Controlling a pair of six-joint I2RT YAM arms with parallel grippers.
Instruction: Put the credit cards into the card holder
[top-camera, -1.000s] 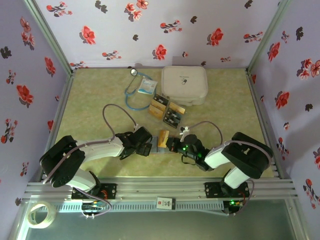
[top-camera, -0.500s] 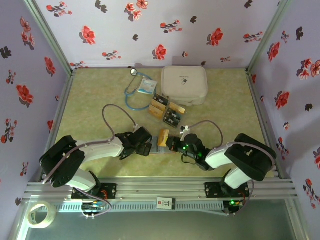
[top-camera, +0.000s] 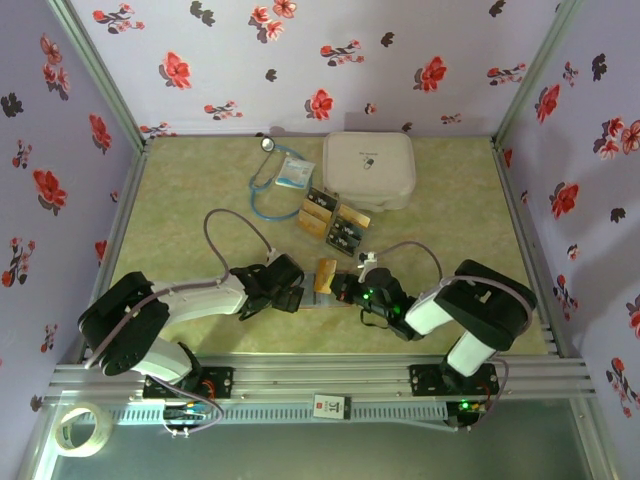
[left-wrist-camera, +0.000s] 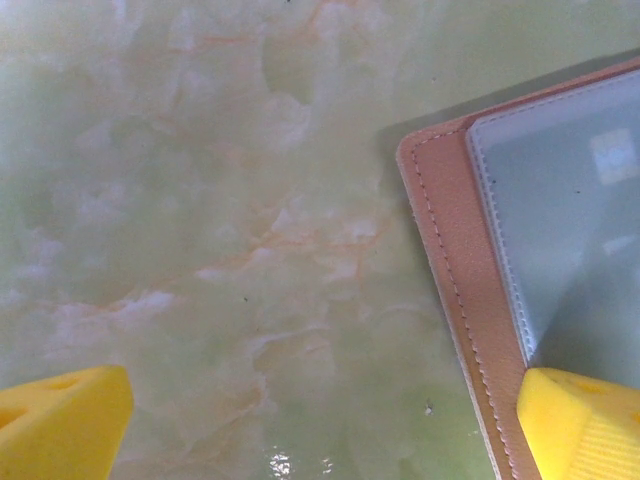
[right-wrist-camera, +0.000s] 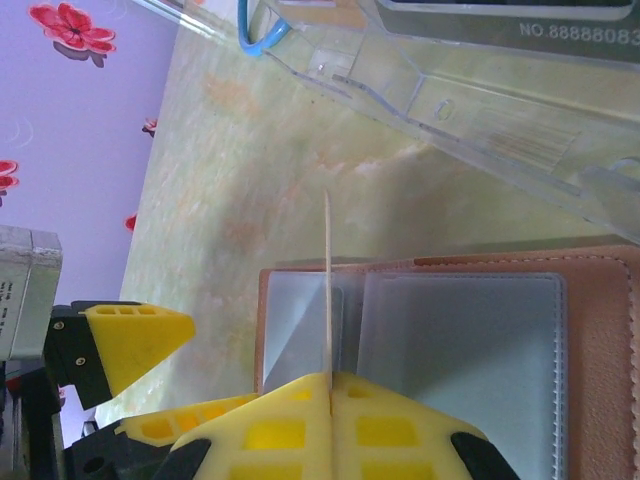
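Pale green marbled tabletop (top-camera: 180, 230) carries the pinkish-brown leather card holder (right-wrist-camera: 590, 350), lying open at the near middle between 2 grippers. Right gripper (right-wrist-camera: 328, 385) is clenched on 1 gold-yellow card (right-wrist-camera: 327, 290), held edge-on over the clear pockets. Left gripper (left-wrist-camera: 320, 420) stands released, 1 fingertip at the holder's edge. Remaining black and gold cards (top-camera: 333, 222) lie farther back, near a white rounded case (top-camera: 368, 168). Lilac flower-print walls (top-camera: 300, 60) surround the table.

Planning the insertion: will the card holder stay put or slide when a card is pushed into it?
Likely to slide: the card holder lies flat on a glossy table. A finger of the open left gripper seems to rest on its edge, which may pin it. Its clear pockets look thin, so they might buckle.
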